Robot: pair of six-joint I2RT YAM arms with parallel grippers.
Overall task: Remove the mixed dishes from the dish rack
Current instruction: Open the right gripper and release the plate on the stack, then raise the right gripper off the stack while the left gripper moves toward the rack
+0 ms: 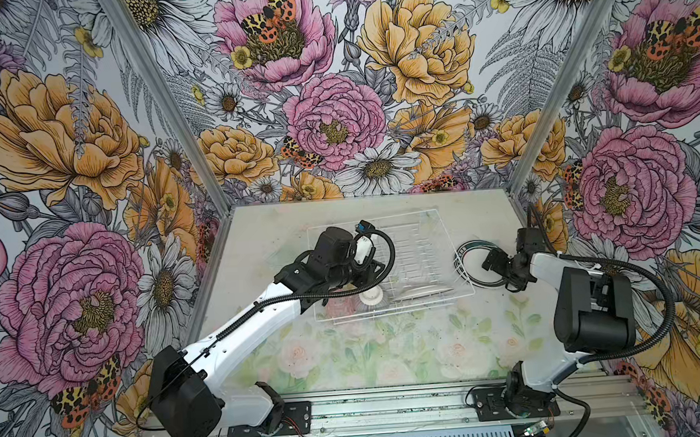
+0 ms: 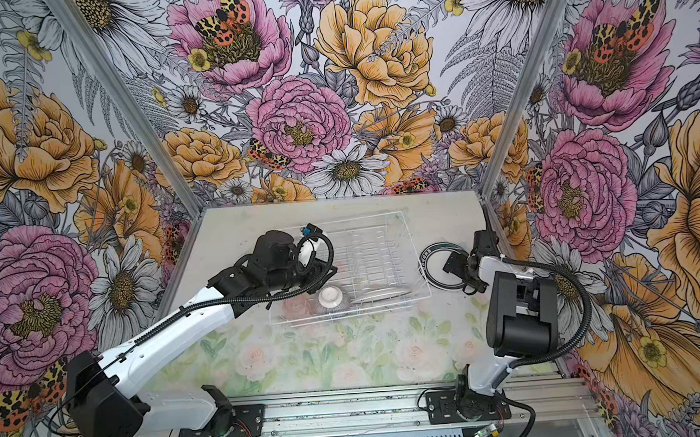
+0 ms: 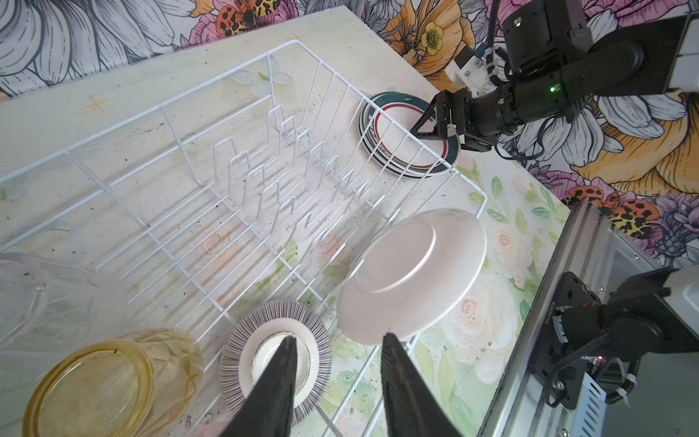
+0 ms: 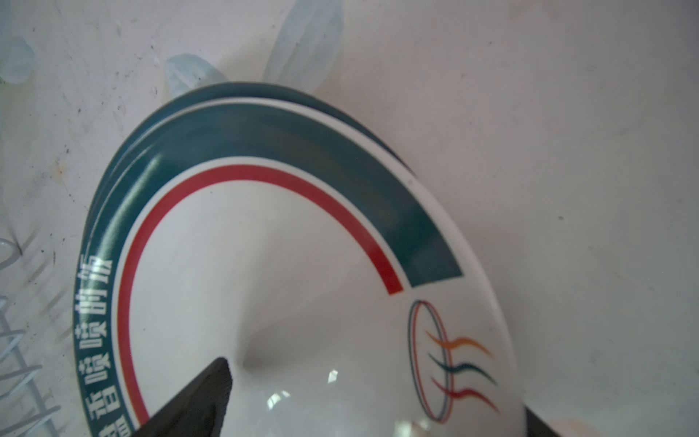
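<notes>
The unloading stood part done. A stack of plates [image 4: 302, 246] lay on the table just beside the rack [image 3: 162, 106], to its right in both top views. One white plate [image 3: 412, 272] leaned on edge at the rack's near end, its back toward the left wrist camera. An upturned striped bowl [image 3: 264, 314] sat just beside it, with an amber tumbler [image 3: 113, 378] and a clear tumbler [image 3: 22, 295] further along the same end. The right gripper [image 3: 442, 132] hung over the stack with its jaws spread wide and the top plate's rim still between them. Its plate-setting step looked finished, and the top plate sat on the others, slightly offset. The left gripper [image 3: 339, 336] hovered well above the rack, jaws partly spread and empty. One finger [image 3: 280, 378] was above the bowl's white foot and the other above the gap between bowl and plate. I judged the step in hand to be the left arm's reach for the bowl. The next move would call for lowering until the fingers straddled the foot, closing firmly, then lifting straight up clear of the wires and the leaning plate. The foot looked small and smooth, so a slip seemed possible.
</notes>
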